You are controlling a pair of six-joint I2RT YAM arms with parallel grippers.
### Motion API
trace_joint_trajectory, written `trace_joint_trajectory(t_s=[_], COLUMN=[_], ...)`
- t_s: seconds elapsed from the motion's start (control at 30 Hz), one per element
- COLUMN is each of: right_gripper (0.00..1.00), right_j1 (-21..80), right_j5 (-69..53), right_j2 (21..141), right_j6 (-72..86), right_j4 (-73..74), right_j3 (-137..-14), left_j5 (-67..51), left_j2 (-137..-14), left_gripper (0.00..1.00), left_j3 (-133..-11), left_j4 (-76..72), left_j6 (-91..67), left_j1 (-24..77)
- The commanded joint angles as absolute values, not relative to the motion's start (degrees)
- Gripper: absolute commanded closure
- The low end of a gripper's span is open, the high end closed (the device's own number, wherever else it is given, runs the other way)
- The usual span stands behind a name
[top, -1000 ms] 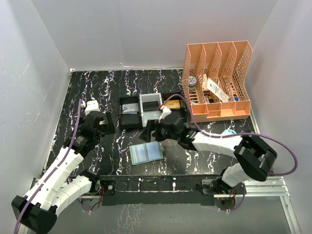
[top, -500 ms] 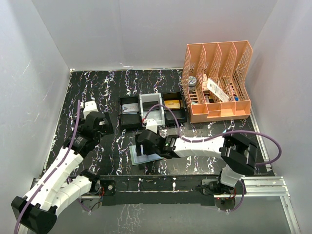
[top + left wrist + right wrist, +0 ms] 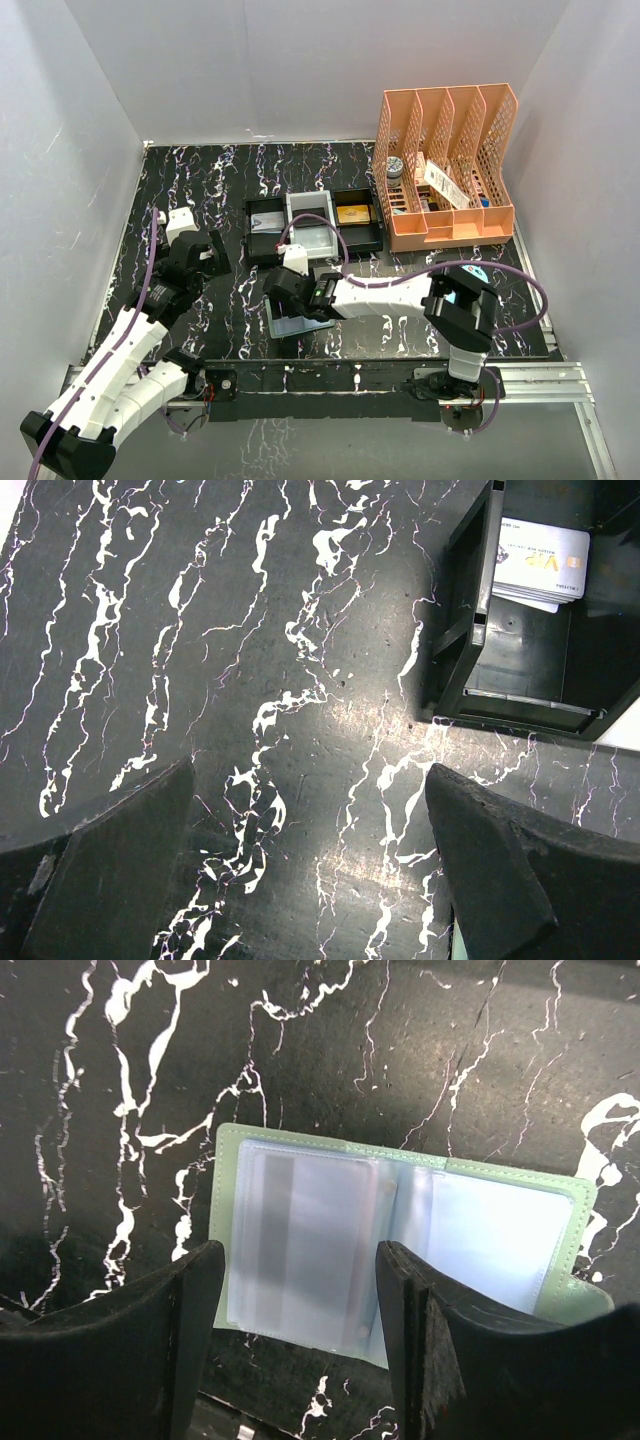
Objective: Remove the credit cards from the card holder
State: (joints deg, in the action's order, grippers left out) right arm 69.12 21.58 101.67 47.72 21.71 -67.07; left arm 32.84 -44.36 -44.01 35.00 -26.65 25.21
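- You will find the card holder (image 3: 400,1245) open and flat, sage-green border, pale blue-green sleeves facing up, near the white tray (image 3: 312,232), on its front side.
- One credit card (image 3: 300,1250) shows dimly through the left sleeve.

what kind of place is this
Probably a robot test cell staged as a desk: plain white walls box in a marbled table, two arms are bolted at its near edge, and a peach file organizer stands on it.
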Motion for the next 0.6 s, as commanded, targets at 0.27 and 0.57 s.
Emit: trace_joint_trajectory(t_s=[0.27,0.57], right_gripper=[0.43,0.41], right_j1=[69.61,69.61], right_j5=[23.01,24.07], right_j2=[109.03,113.6], right_j6=[47.24,47.0], right_j4=[28.25,32.5], right_j3=[-76.43,-79.51], left_j5=[34.44,34.16], left_j2=[-43.78,-44.02], left_gripper=[0.01,0.01], left_j3=[-44.7,-44.66], left_j4=[35.54,35.47], left_j6=[-26.81,-26.72], left_j1=[24.81,24.87])
